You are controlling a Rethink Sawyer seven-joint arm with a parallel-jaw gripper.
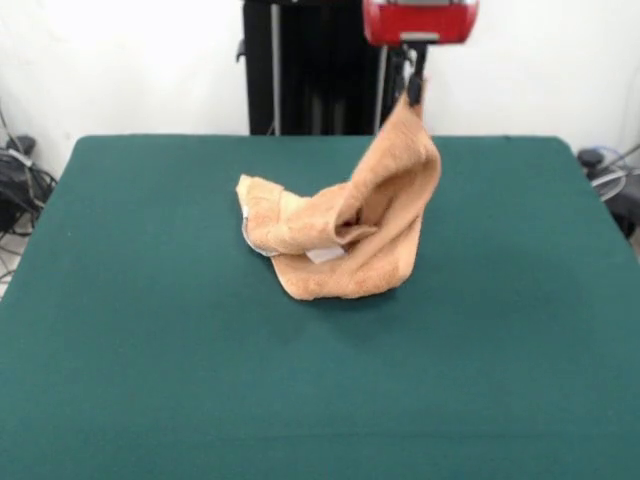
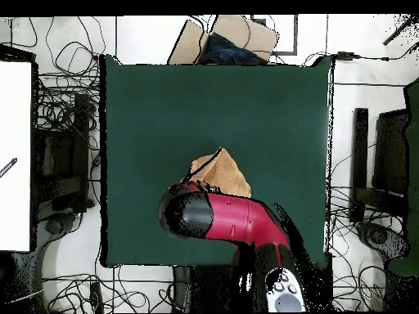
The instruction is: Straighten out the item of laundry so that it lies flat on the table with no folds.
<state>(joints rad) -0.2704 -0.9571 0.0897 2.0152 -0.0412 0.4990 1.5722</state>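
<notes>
Bare green table [image 1: 150,380] runs up to the towel [image 1: 340,235], bunched mid-table with one corner lifted. The gripper [image 1: 413,98] is pinched tight on that corner. I'd draw it away from the heap slowly, so the folds pull open before it lets go.

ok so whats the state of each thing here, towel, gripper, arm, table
towel: crumpled and folded, one corner lifted high, the rest on the table
gripper: shut on the towel's raised corner
arm: reaching over the table, above the towel
table: green top, bare around the towel
</notes>
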